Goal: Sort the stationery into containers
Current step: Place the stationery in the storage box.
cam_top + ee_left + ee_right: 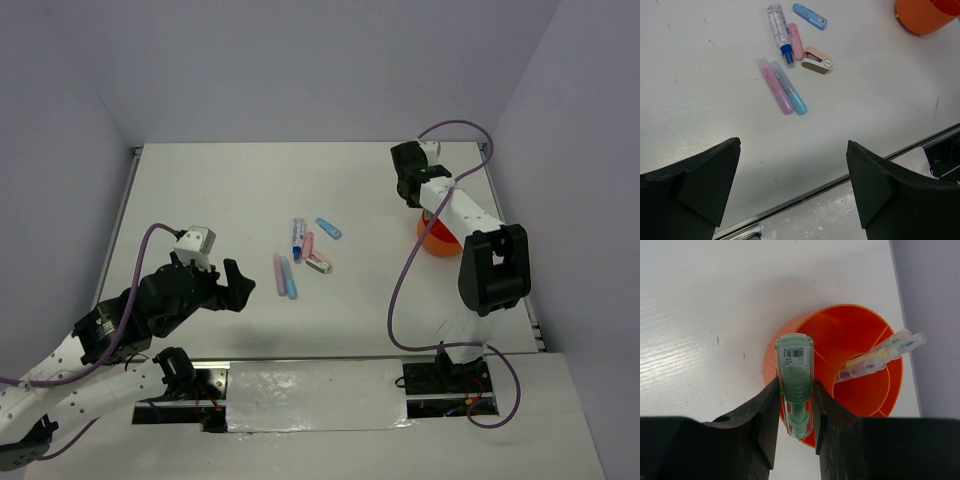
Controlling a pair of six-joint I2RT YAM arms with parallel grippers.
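A pale green marker (797,380) with a barcode label is clamped between my right gripper's (796,392) black fingers (764,412). It hangs over the left rim of the orange cup (840,340), a container divided inside. Several clear pens (880,356) with yellow and dark ends lean in one compartment. From above, the right gripper (412,190) hovers over the cup (436,240). More stationery lies mid-table: a pink marker (775,86), a blue marker (790,90), a clear blue-capped pen (779,25), a short pink piece (796,41), an eraser-like block (817,60) and a blue piece (810,16). My left gripper (794,150) is open and empty, near of them.
The table's front edge with a dark rail (840,182) runs just under the left gripper. The right wall (930,300) stands close to the right of the cup. The right arm's purple cable (405,280) loops over the table in front of the cup.
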